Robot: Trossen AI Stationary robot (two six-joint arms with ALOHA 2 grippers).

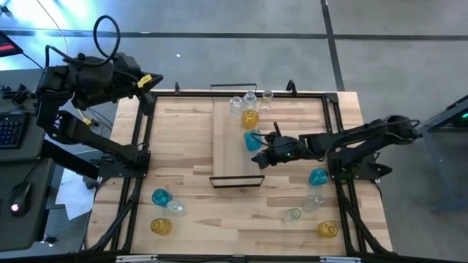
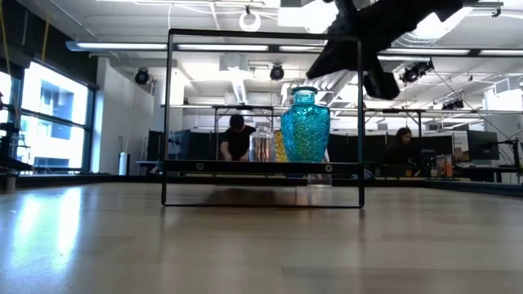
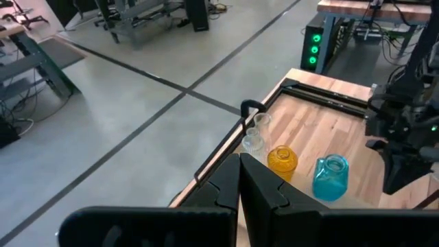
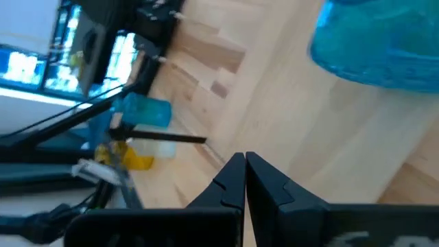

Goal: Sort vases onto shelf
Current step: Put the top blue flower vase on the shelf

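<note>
Near edge of table [image 1: 219, 219]: teal, clear and amber vases [image 1: 160, 197] left; four more [image 1: 319, 177] right.
Shelf [image 1: 228, 146] at centre: teal vase [image 1: 253, 140], amber vase [image 1: 250, 118], clear vase [image 1: 236, 106] standing on it.
Right gripper [image 1: 260, 158]: fingers closed, empty, just beside teal vase.
Left gripper [image 1: 148, 82]: closed, empty, parked beyond far-left corner.

You see a teal-blue vase [image 2: 305, 124] with a pebbled texture, an amber-yellow vase [image 1: 250, 117] at its twelve o'clock, clear vases [image 1: 236, 105] beyond, on a light-wood shelf [image 1: 228, 146].
</note>
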